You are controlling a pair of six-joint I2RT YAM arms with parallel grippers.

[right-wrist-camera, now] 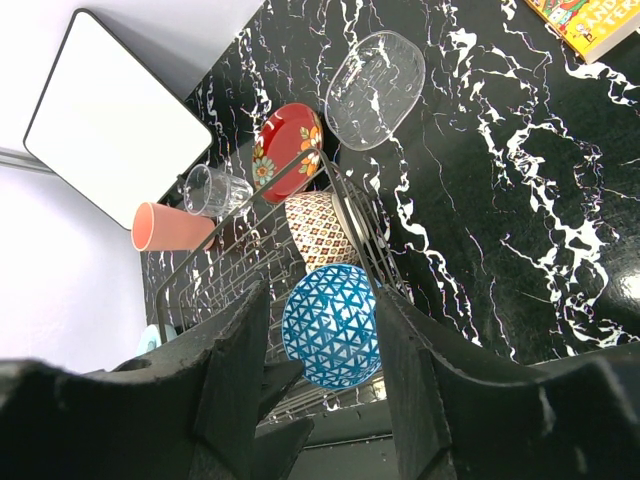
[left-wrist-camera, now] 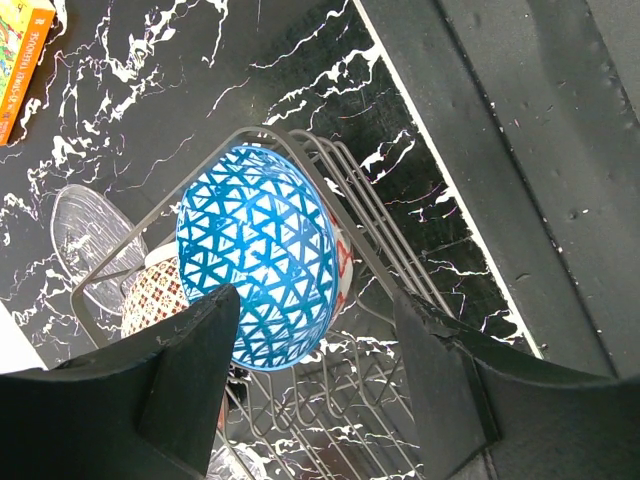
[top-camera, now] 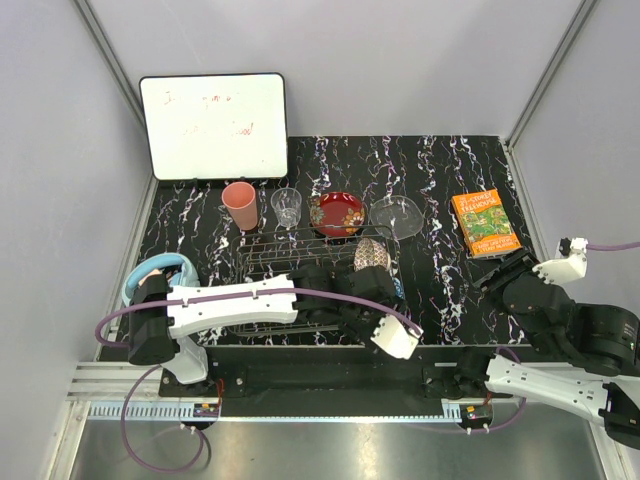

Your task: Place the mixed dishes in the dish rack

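Already the blue bowl (left-wrist-camera: 260, 255) and speckled bowl (top-camera: 371, 255) sit in our dish rack (top-camera: 275, 250); cup (top-camera: 239, 205), tumbler (top-camera: 286, 207), plate (top-camera: 337, 214), glass bowl (top-camera: 396, 216) wait. Left gripper (left-wrist-camera: 318, 305), right gripper (right-wrist-camera: 322, 298): both released.

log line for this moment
left gripper open at blue bowl in dish rack | right gripper open | cup, tumbler, plate, glass bowl unloaded

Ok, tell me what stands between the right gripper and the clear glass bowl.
Nothing visible does: only bare table lies between the right gripper and the clear glass bowl. The orange book sits off to one side of that path.
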